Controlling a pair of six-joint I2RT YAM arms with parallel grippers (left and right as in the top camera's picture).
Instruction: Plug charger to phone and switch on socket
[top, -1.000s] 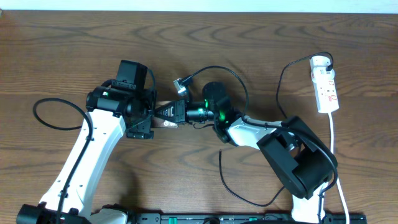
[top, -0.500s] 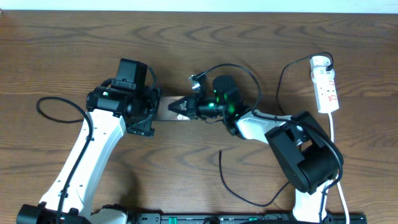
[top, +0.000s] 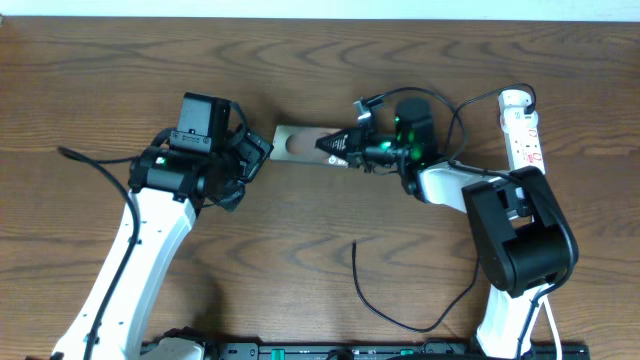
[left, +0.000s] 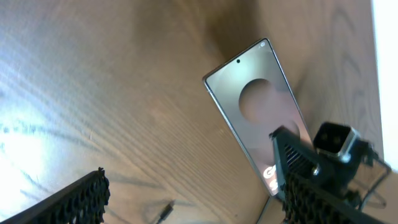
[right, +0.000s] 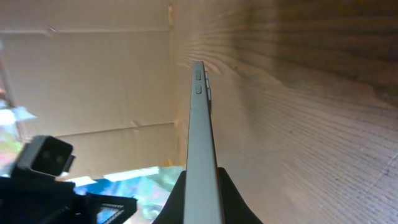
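Note:
The phone (top: 298, 143), a flat brown and silvery slab, is at the table's centre back. My right gripper (top: 338, 146) is shut on its right end; the right wrist view shows the phone edge-on (right: 200, 124) between the jaws (right: 202, 196). My left gripper (top: 256, 156) is open and empty just left of the phone, not touching it. In the left wrist view the phone (left: 258, 115) lies ahead of the open fingers (left: 193, 199). The charger's black cable (top: 400, 322) loops across the front, and its plug end (top: 355, 246) lies loose on the table, also seen in the left wrist view (left: 165, 212). The socket (top: 523, 135) lies at the far right.
The socket's white cord (top: 540, 250) runs down the right edge behind the right arm. The left arm's own black cable (top: 95, 165) trails to the left. The table is bare wood (top: 300, 250) around the loose plug.
My right gripper has carried the phone back and to the right, away from the left gripper. The left gripper has swung up slightly and stays open.

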